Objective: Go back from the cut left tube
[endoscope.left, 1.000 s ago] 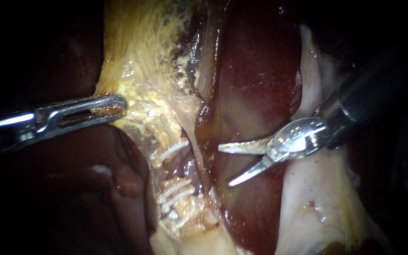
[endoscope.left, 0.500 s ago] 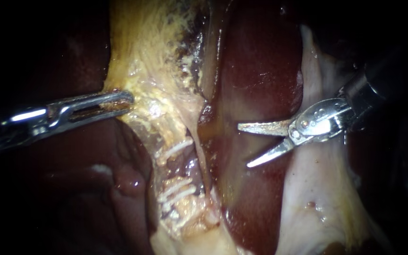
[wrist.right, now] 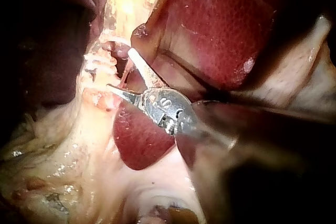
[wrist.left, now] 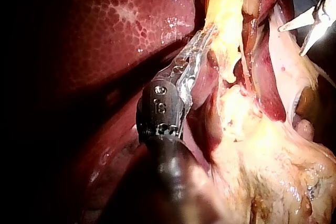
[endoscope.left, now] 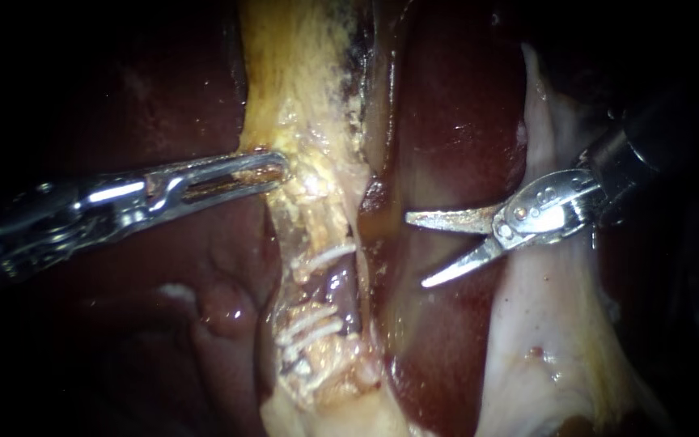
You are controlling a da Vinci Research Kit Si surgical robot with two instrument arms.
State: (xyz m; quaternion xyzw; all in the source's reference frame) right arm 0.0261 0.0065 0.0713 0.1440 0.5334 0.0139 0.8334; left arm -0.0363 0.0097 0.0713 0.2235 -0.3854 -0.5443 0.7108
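Across the endoscope view from twelve o'clock to six, the dark red liver (endoscope.left: 446, 121) takes up most of the field; on its nine o'clock side a yellow tissue band (endoscope.left: 301, 73) runs from twelve o'clock toward six, ragged and paler where it narrows near the centre; a pale membrane (endoscope.left: 544, 340) spreads from about two o'clock to five o'clock over the liver's three o'clock edge; the left instrument (endoscope.left: 278, 167) comes in from nine o'clock, its jaws closed flat on the nine o'clock edge of the yellow tissue band, gripping it from both sides; the left wrist view shows the same hold, the band pinched at the jaw tips; the right instrument (endoscope.left: 415, 251) comes in from two o'clock and hangs over bare liver just to the three o'clock side of centre, its two thin blades spread wide and holding nothing, tips pointing toward nine o'clock; the clipped tube (endoscope.left: 337, 290) lies in the narrow part of the band, just off centre toward six o'clock, apart from the blades with a strip of liver between; whether its ends are fully parted I cannot tell; an upper clip (endoscope.left: 325, 259) crosses it on the twelve o'clock side; lower clips (endoscope.left: 311, 326), set close together, cross it on the six o'clock side.
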